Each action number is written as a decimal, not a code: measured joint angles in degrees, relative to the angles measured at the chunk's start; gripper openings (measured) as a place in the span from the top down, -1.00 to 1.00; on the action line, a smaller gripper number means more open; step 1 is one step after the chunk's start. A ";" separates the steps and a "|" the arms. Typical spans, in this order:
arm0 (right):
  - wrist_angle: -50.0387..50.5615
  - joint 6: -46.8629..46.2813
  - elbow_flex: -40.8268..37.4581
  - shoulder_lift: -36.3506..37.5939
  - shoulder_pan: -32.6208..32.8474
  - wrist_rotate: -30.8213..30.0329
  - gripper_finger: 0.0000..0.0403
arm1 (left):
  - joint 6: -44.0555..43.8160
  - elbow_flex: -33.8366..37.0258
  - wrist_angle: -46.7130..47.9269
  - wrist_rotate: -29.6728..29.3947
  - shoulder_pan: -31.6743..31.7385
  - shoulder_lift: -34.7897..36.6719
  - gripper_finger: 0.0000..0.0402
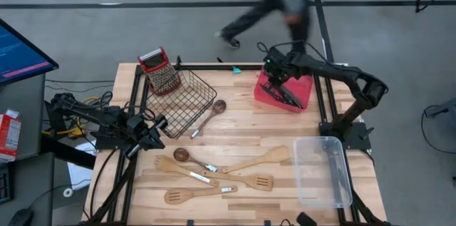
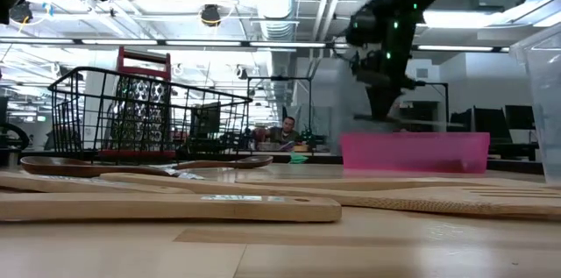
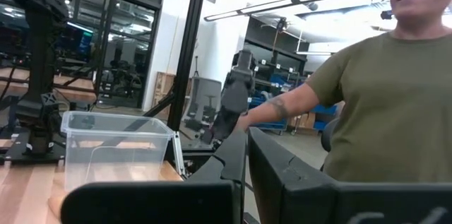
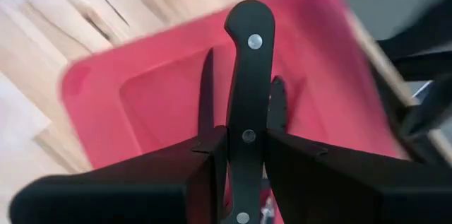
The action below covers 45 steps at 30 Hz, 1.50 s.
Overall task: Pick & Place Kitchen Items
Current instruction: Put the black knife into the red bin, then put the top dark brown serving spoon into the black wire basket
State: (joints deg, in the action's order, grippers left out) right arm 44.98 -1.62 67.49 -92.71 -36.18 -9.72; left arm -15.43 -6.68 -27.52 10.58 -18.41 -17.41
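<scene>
My right gripper (image 1: 276, 69) hangs over the red tray (image 1: 305, 92) at the table's far right, shut on a black-handled knife (image 4: 247, 75). Two more dark knives (image 4: 207, 90) lie in the tray under it. Several pale wooden spatulas and spoons (image 1: 246, 180) lie flat on the table's near middle, along with a dark-bowled spoon (image 1: 182, 155). Another spoon (image 1: 210, 115) lies beside the wire basket (image 1: 187, 101). My left gripper (image 1: 160, 125) waits shut at the table's left edge. My right gripper pinches the knife's black handle about midway, at the middle rivet (image 4: 245, 138), between its two fingers (image 4: 296, 160). It comes from above, slanting steeply down, with the fingers crossing the handle. The handle's butt end (image 4: 248, 19) points sideways over the tray; the blade is hidden behind the gripper.
A red-handled grater (image 1: 160, 71) leans in the wire basket at the far left. A clear plastic bin (image 1: 324, 169) stands at the near right. A person walks past beyond the table's far edge (image 1: 281, 1), and another stands off its right side (image 3: 381, 97).
</scene>
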 joint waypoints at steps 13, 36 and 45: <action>-4.26 0.11 -3.26 -5.83 -1.16 0.68 0.60 | -0.02 0.00 -0.03 -0.02 0.02 0.00 0.99; 7.36 0.16 7.98 -4.24 -0.60 10.98 -0.08 | -0.01 0.00 -0.02 -0.02 0.01 0.00 0.99; 8.36 -6.79 14.54 10.37 4.46 12.90 -0.05 | 0.01 0.00 -0.01 -0.02 0.01 0.00 0.99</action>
State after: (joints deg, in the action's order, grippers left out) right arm 53.35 -8.41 82.02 -82.35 -31.73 3.18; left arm -15.42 -6.68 -27.53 10.57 -18.40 -17.41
